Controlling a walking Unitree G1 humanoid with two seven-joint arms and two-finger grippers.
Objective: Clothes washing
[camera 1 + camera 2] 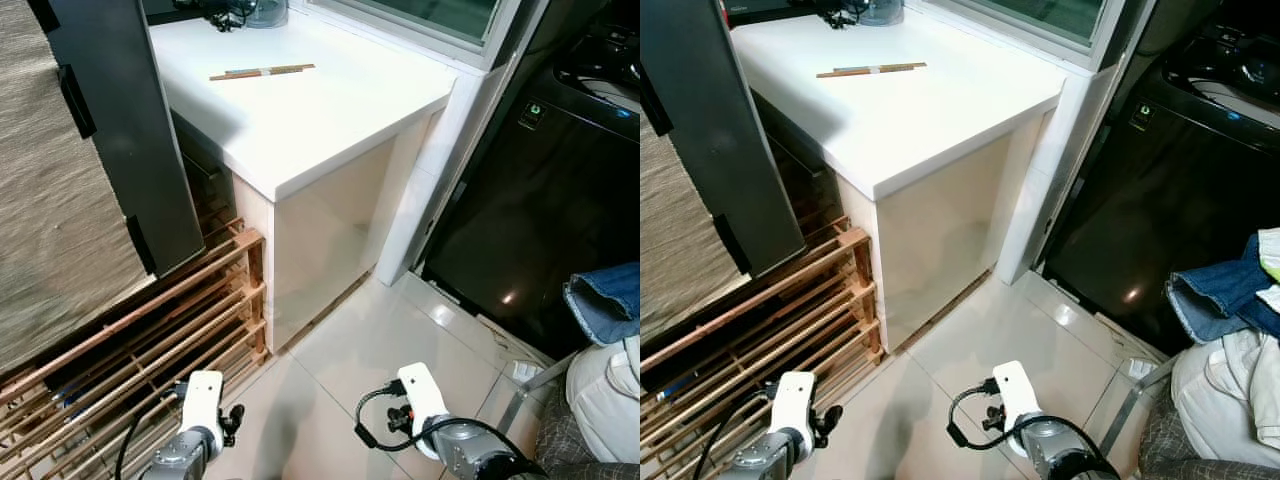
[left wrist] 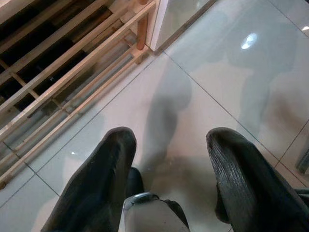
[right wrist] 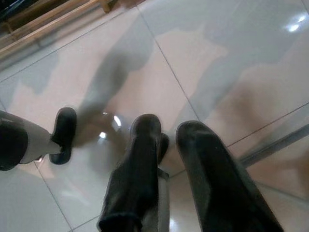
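Observation:
A black top-loading washing machine (image 1: 545,210) stands at the right, behind a white pillar (image 1: 440,170). Blue jeans (image 1: 608,300) and a white garment (image 1: 605,400) lie piled at the right edge, over a grey checked basket (image 1: 1170,445). Both arms hang low over the glossy tiled floor (image 1: 360,350). My left gripper (image 2: 169,137) is open above bare tiles, with nothing between its fingers (image 2: 104,169). My right gripper (image 3: 170,126) has its fingers (image 3: 140,159) drawn close together, empty, also above bare tiles.
A white counter (image 1: 300,110) with a thin wooden stick (image 1: 262,71) on it fills the middle. A low wooden slatted rack (image 1: 130,340) sits at the left under a dark door panel (image 1: 130,130). A thin metal leg stands beside the right gripper.

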